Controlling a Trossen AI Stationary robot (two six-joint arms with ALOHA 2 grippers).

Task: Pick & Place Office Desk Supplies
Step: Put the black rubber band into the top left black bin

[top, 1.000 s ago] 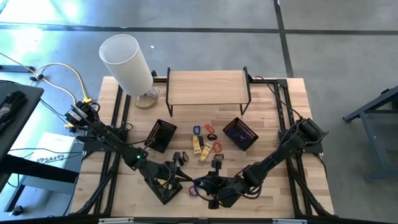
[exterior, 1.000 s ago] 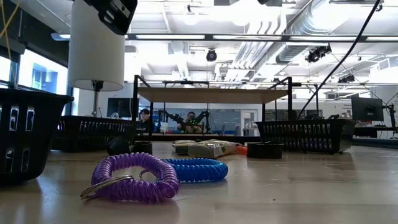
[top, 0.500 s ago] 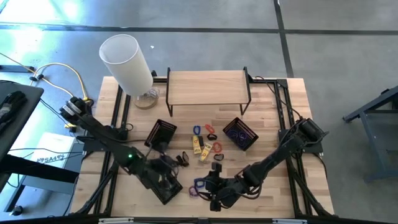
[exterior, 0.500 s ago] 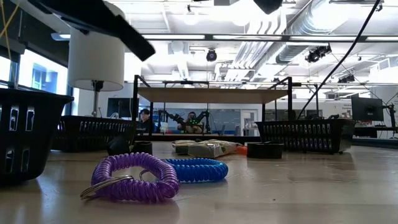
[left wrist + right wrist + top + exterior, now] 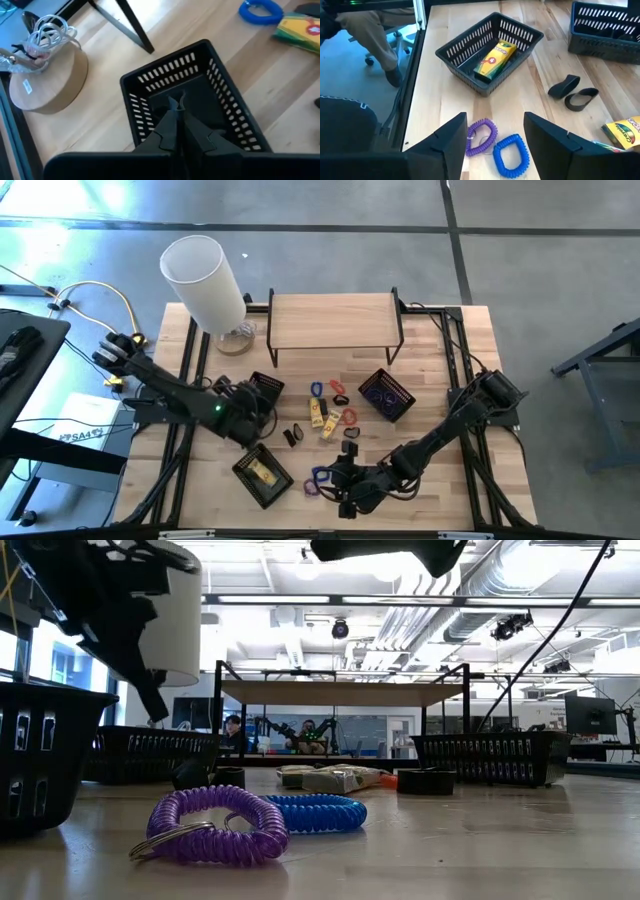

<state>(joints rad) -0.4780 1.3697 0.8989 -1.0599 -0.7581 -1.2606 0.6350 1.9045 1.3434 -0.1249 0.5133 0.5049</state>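
Observation:
A purple coil band [image 5: 481,135] and a blue coil band [image 5: 510,154] lie flat on the wood near the front edge. My right gripper [image 5: 495,134] hovers open above them, one finger to either side, touching neither; the high view shows it [image 5: 338,480] beside the bands [image 5: 314,480]. My left gripper [image 5: 176,109] is shut and empty above an empty black basket [image 5: 200,80] at mid-left [image 5: 262,392]. Closer to the front, a second basket [image 5: 262,475] holds a yellow packet [image 5: 494,59]. More bands, yellow packets [image 5: 320,416] and black clips [image 5: 572,92] lie mid-table.
A wooden shelf riser [image 5: 335,320] stands at the back centre. A white cylinder lamp [image 5: 203,278] on a round wooden base [image 5: 45,82] stands at the back left. A third black basket [image 5: 386,395] with purple bands sits right of centre. Bare wood lies at the front right.
My left gripper has swung from over the near-left basket toward the table's far edge and now hangs over the mid-left basket, turning as it went. The yellow packet in the near basket is uncovered now. The bands have not moved.

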